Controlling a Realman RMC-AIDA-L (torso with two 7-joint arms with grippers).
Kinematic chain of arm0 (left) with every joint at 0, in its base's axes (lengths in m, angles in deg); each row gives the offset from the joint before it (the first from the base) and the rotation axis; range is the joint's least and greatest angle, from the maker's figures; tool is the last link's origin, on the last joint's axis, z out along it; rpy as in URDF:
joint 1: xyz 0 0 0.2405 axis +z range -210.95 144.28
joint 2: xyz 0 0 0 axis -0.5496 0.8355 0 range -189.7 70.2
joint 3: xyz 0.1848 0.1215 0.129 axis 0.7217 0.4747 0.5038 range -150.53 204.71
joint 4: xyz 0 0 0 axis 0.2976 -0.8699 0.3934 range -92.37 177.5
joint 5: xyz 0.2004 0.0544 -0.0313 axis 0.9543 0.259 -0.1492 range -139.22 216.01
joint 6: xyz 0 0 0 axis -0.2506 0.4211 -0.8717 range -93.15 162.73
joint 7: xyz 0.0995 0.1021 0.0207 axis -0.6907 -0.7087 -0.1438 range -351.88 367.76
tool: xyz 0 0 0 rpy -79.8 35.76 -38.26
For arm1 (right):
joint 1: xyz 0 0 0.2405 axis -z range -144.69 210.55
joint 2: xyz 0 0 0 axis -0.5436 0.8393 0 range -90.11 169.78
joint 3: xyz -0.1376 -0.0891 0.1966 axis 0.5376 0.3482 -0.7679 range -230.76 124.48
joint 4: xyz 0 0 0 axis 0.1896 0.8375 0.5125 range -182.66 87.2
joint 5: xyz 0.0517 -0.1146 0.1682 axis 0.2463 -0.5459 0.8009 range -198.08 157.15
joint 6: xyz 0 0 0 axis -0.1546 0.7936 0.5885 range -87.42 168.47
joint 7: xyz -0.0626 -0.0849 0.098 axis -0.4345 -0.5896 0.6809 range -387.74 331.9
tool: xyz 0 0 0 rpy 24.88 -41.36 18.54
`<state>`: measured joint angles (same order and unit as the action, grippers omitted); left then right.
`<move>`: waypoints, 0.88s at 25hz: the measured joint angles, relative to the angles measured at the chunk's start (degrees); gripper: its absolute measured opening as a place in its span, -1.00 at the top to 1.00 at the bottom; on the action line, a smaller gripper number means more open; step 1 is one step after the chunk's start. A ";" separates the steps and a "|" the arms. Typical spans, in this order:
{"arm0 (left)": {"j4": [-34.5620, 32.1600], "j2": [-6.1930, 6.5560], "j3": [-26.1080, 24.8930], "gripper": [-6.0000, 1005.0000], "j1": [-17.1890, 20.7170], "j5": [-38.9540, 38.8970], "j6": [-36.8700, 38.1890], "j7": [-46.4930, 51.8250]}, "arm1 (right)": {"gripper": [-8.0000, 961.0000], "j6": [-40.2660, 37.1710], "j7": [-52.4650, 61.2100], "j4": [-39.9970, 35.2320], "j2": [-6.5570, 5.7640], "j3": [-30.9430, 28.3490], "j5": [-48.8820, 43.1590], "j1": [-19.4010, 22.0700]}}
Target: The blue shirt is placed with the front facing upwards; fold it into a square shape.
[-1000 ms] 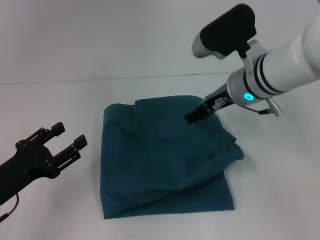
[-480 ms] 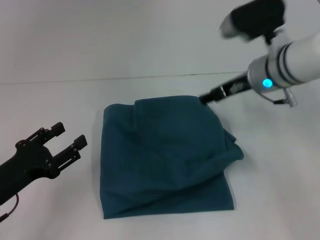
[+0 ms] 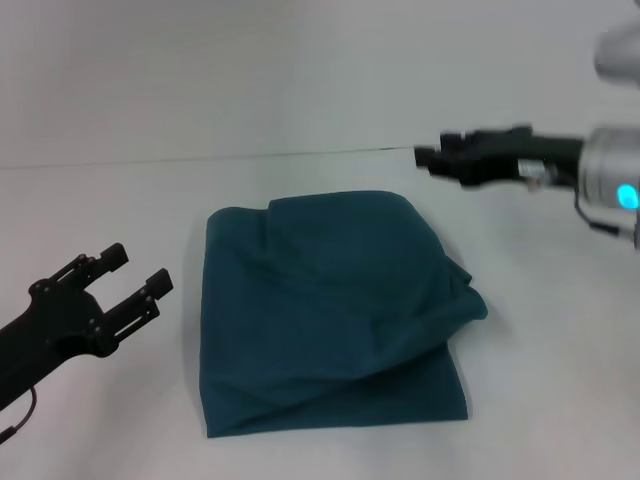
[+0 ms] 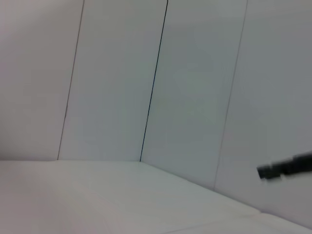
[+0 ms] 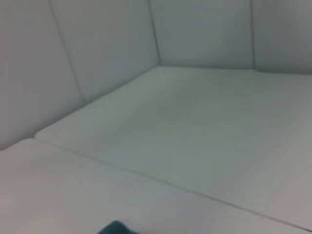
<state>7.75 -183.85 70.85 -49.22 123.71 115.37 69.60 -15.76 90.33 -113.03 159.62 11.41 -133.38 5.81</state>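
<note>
The blue shirt (image 3: 330, 310) is soft, matt cloth creased into folds, lying on a smooth, matt white desk (image 3: 540, 400), while the left pincer (image 3: 125, 272) at 8 o'clock looks like matt black plastic.

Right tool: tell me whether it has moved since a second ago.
Yes. The right tool was over the blue shirt near its far right corner; it has pulled up and rightward, now clear beyond the shirt's far edge.
</note>
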 joint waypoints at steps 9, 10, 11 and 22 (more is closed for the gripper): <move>0.16 -0.09 -0.07 -0.46 0.08 -0.07 -0.06 -0.07 | 0.21 -4.60 -40.73 28.78 -0.16 -6.03 21.84 1.95; 0.17 -0.09 -0.07 -0.46 0.08 -0.07 -0.08 -0.07 | 0.31 -4.66 -43.12 30.76 -0.15 -6.37 22.44 1.67; 0.17 -0.09 -0.08 -0.46 0.07 -0.07 -0.11 -0.08 | 0.41 -4.40 -44.98 32.93 -0.13 -6.54 22.79 1.15; 0.25 -0.08 -0.08 -0.46 -0.27 0.18 -0.49 -0.20 | 0.97 -3.47 -48.96 40.09 -0.27 -6.36 18.69 0.71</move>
<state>8.00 -183.93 70.77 -49.49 123.90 114.88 69.40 -19.23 41.37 -72.94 159.35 5.05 -114.68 6.52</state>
